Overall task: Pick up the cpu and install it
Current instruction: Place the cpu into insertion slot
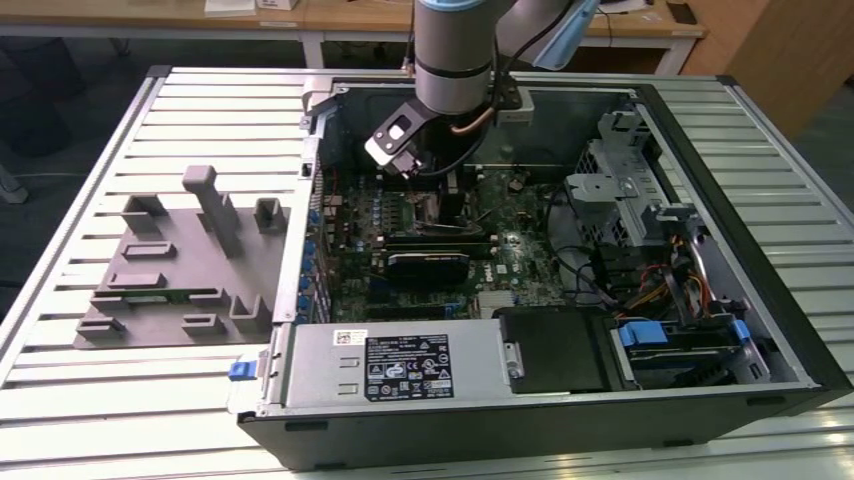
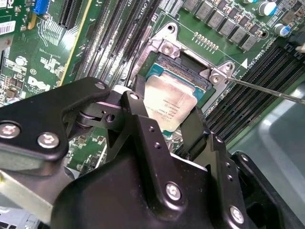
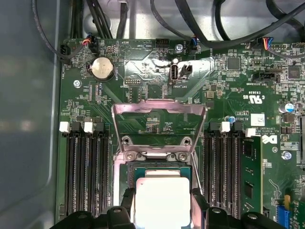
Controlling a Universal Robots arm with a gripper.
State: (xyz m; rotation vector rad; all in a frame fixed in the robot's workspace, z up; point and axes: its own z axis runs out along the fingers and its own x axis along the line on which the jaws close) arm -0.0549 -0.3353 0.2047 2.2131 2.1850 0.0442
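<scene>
Silvery-gray cpu was held between the two black fingers of the gripper. The fingers were closed narrowly on its opposite edges, directly over the metal-framed socket on the green motherboard. Pick-up was judged complete and installation under way. Whether the chip was fully seated in the socket or hung just above it could not be told. The hinged load frame stood raised and the thin locking lever lay unlatched, so clamping appeared not yet done. In the exterior view the arm reached down into the open computer case. The case lay on the slatted bench, along the bench edge on the exterior view's right. A gray fixture plate sat beside the case, toward the opposite edge. Counted: one cpu, one socket, one load frame, one lever, two fingers, one arm, one coin cell, one case, one fixture plate.
</scene>
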